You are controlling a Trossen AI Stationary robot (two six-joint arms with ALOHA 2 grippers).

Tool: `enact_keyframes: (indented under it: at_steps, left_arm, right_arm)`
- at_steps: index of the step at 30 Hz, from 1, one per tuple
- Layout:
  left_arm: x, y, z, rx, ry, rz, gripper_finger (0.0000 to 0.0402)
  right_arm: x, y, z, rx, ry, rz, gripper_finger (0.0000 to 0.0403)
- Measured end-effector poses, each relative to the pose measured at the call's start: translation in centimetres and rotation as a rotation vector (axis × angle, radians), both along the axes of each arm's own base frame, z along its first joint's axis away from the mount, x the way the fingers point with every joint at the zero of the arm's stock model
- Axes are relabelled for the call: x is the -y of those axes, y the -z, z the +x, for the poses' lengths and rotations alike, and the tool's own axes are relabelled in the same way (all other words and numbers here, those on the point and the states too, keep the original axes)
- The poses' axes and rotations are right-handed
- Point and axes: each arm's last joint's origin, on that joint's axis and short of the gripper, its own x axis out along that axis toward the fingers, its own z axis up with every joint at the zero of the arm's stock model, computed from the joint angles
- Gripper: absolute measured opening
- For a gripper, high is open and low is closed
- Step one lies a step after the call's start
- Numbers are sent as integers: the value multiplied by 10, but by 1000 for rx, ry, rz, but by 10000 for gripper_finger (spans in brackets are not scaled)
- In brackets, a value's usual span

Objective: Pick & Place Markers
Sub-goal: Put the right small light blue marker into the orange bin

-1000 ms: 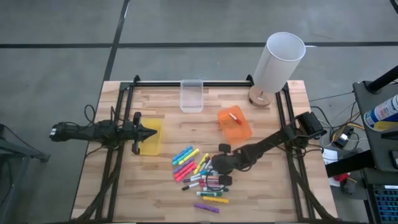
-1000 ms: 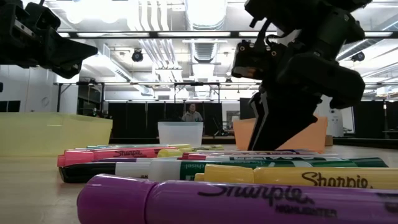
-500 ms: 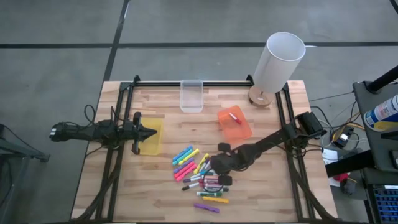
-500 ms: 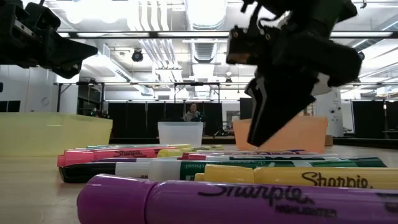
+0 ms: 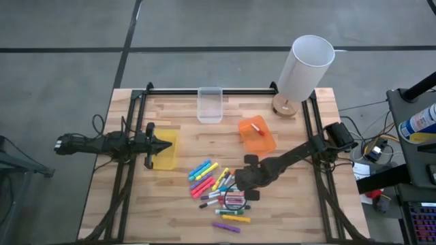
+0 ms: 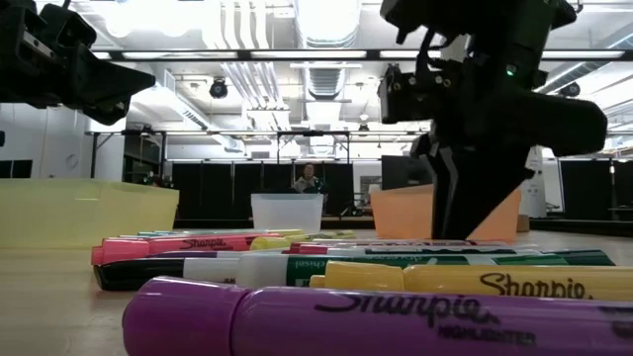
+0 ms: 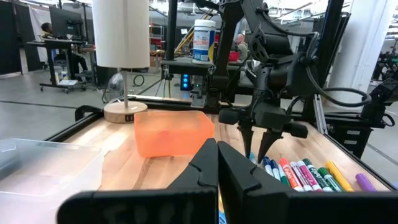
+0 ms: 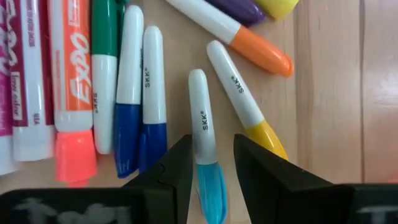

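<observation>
Lying flat on the wooden table (image 5: pixel 177 197) in the marker pile (image 5: pixel 221 194), the slim white marker with the light-blue cap (image 8: pixel 204 142) runs lengthwise straight between the half-open fingers of the right gripper (image 8: pixel 210 168), which straddle it without yet clamping. The left gripper (image 5: pixel 165 145) hangs closed and empty over the yellow bin (image 5: pixel 168 162), much farther off.

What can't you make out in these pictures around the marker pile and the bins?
- Contents of the yellow bin: the left gripper covers part of it in the high view.
- Light-blue-capped marker: the right wrist view cuts off its cap end, and the right gripper straddles it without showing contact.
- Pile total: markers overlap and the right arm covers some in the high view.
- Purple highlighter: cut off by the low view's edge.
</observation>
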Motion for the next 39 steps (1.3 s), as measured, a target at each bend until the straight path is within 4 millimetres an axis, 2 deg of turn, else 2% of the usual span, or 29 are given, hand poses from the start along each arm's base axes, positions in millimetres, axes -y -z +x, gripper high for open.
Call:
enact_keyframes:
  at_steps: [9,17,20,28,34,39]
  left_arm:
    - [0,0,0,0,0,0,0]
    - [0,0,0,0,0,0,0]
    - [0,0,0,0,0,0,0]
    - [0,0,0,0,-1,0,0]
    - [0,0,0,0,0,0,0]
    - [0,0,0,0,0,0,0]
  right_arm:
    - [3,11,-6,0,3,10,103]
    - [3,7,-2,7,-1,15,28]
    - [4,3,2,13,5,17,28]
    - [2,-21,17,42,-14,14,31]
    - [12,-45,17,-40,18,-172,32]
    - [28,-56,17,-99,60,-261,33]
